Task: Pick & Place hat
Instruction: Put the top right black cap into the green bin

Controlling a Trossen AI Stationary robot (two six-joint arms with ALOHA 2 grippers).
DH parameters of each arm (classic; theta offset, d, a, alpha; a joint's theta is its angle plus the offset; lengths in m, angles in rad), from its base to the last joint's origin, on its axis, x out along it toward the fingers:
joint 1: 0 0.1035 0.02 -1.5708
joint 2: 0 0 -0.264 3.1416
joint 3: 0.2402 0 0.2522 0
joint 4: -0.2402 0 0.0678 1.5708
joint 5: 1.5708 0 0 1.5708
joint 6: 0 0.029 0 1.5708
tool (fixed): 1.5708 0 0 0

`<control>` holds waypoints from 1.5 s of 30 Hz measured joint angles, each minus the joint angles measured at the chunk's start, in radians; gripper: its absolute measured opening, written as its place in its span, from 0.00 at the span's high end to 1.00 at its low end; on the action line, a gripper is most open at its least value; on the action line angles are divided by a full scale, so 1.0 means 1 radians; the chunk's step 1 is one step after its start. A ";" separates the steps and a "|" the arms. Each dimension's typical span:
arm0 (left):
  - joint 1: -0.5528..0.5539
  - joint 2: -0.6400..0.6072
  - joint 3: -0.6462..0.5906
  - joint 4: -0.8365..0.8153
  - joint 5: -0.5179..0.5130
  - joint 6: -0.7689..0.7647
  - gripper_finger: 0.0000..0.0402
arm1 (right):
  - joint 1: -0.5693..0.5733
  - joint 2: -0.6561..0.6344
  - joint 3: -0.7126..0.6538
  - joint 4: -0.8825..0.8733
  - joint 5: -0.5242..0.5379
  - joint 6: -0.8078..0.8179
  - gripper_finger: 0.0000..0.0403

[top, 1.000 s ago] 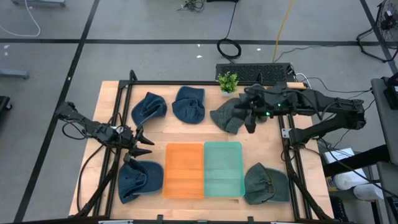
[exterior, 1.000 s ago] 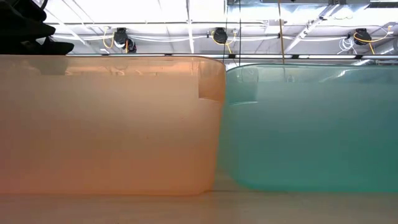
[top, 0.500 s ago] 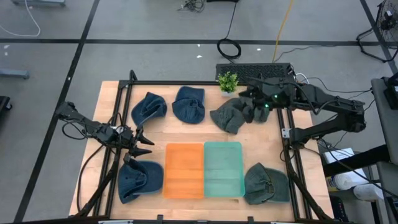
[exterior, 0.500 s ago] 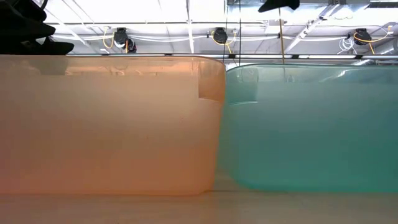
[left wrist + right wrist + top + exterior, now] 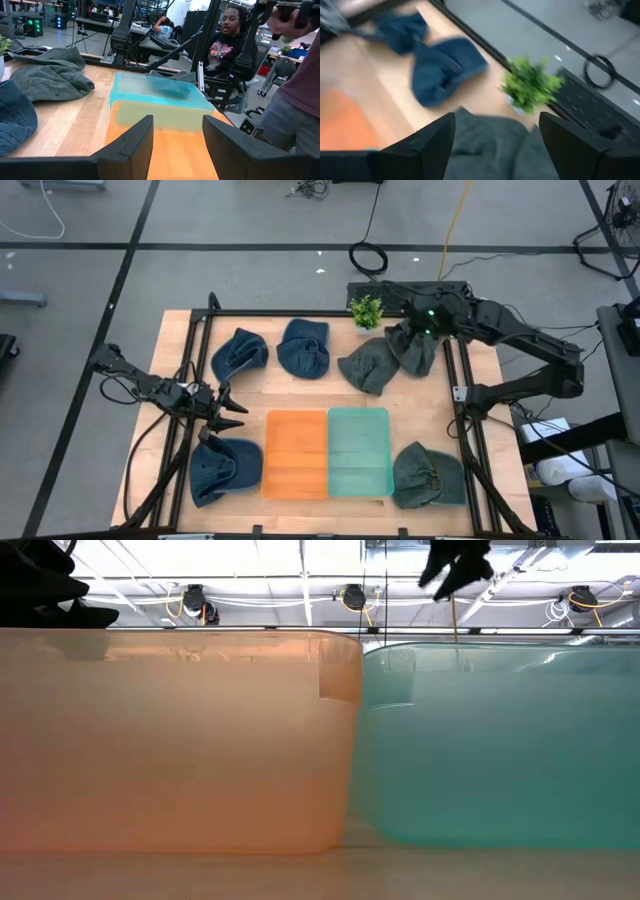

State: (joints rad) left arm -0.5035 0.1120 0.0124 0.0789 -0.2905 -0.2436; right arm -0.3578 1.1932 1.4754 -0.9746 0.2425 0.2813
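High view: you are hovering the right gripper point(image 5: 408, 338) over the grey-green hat point(image 5: 378, 361) at the table's far right, beside the small plant point(image 5: 366, 311); the hat is lying on the wood, not held.

Right wrist view: its fingers point(image 5: 432, 142) are standing apart, empty, still well above the hat.

Left wrist view: the left gripper point(image 5: 175, 137) is waiting half open, empty, facing the orange bin point(image 5: 165, 150) and teal bin point(image 5: 157, 92).

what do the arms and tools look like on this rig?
Both arms are dark, slim, jointed links with black cables trailing along them. The left tool ends in two pointed black fingers, broad and matte up close. The right tool is the same dark build, with a small green light on its wrist.
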 joint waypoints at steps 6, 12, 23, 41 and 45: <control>0.000 0.000 0.000 0.000 0.000 0.000 0.55 | -0.074 0.066 0.000 -0.158 -0.007 -0.148 0.30; 0.000 0.000 0.000 0.000 0.000 0.000 0.55 | -0.121 0.131 -0.001 -0.302 -0.007 -0.211 0.30; 0.000 0.000 0.000 0.000 0.000 0.000 0.55 | -0.146 0.188 -0.001 -0.340 -0.126 -0.133 0.31; 0.000 0.000 0.000 0.000 0.000 0.000 0.55 | -0.160 0.218 -0.174 -0.311 -0.110 -0.148 0.33; 0.000 0.000 0.000 0.000 0.000 0.000 0.55 | -0.160 0.217 -0.230 -0.250 -0.109 -0.163 0.33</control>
State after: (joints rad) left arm -0.5037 0.1116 0.0124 0.0792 -0.2905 -0.2436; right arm -0.5179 1.4105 1.2458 -1.2251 0.1333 0.1179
